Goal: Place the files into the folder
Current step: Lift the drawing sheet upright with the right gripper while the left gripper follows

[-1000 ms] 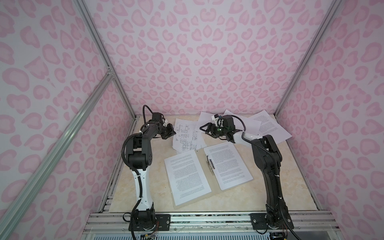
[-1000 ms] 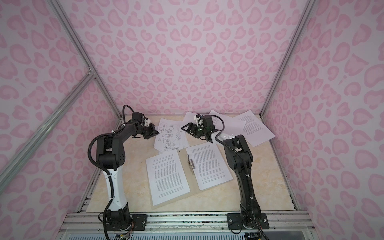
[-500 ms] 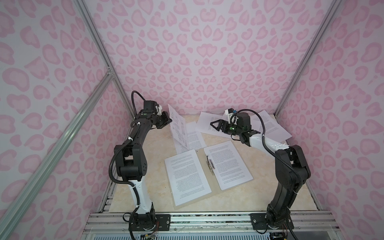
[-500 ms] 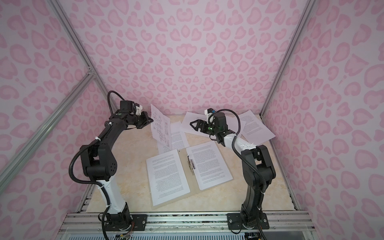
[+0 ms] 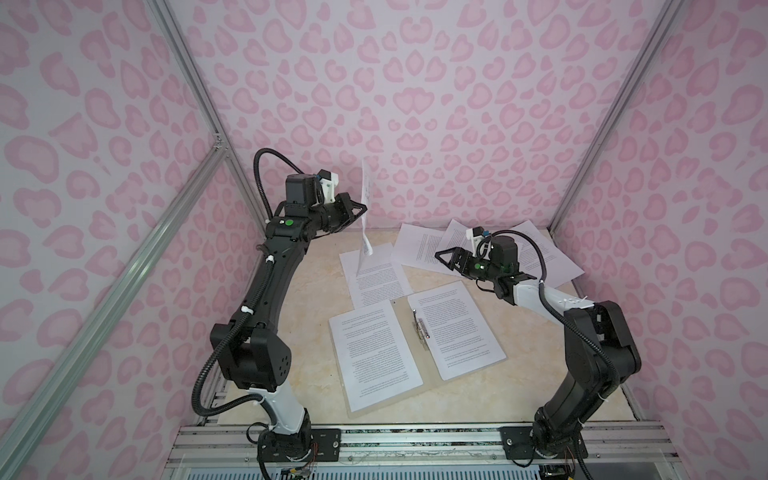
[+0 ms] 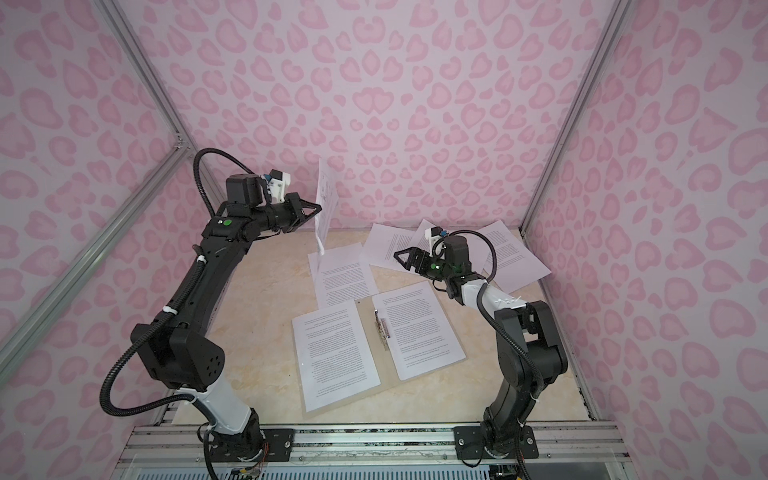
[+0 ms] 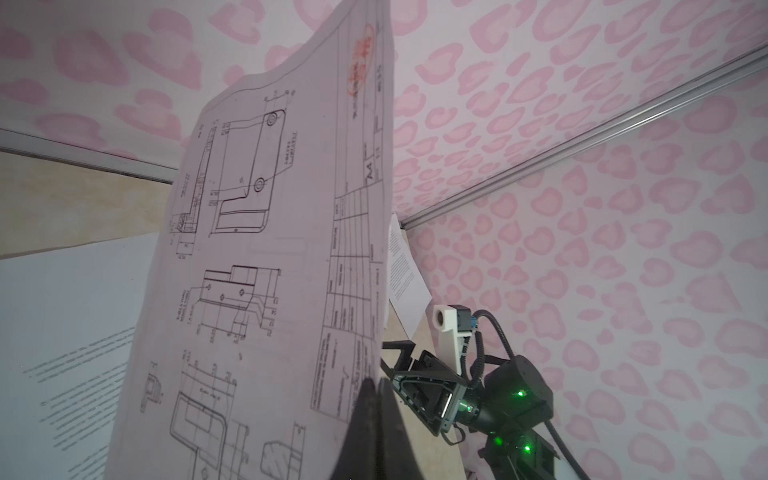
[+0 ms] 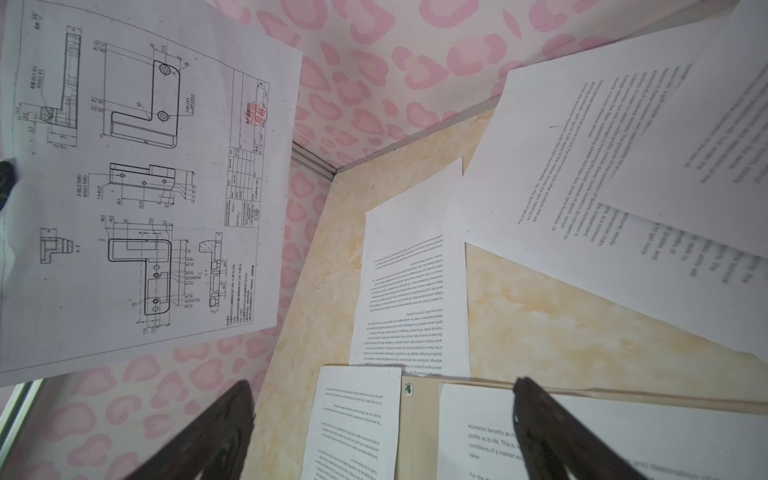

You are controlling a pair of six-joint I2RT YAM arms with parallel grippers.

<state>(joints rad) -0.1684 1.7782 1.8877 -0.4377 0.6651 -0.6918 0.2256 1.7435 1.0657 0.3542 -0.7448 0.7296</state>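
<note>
Left wrist view gives you the grip: the left gripper [image 7: 371,384] is clamped on one edge of the drawing sheet [image 7: 266,249]. The sheet stands nearly upright and bows away from the pinch, as thin paper held at one point would.

In both top views that arm reaches up toward the far left with its wrist level. This carries the sheet above the table, its lower edge over the text page [image 5: 376,282] lying just beyond the folder [image 5: 404,320]. You cannot tell whether that edge brushes the page.

The folder lies open and flat at near centre, a printed page on each half and the clip [image 5: 419,330] along its spine.

Your right gripper [image 5: 446,254] hovers low at the far right. Its jaws are spread wide and empty, pointing left toward the raised sheet, probably to steady it. More files [image 5: 540,253] lie overlapped behind it.
</note>
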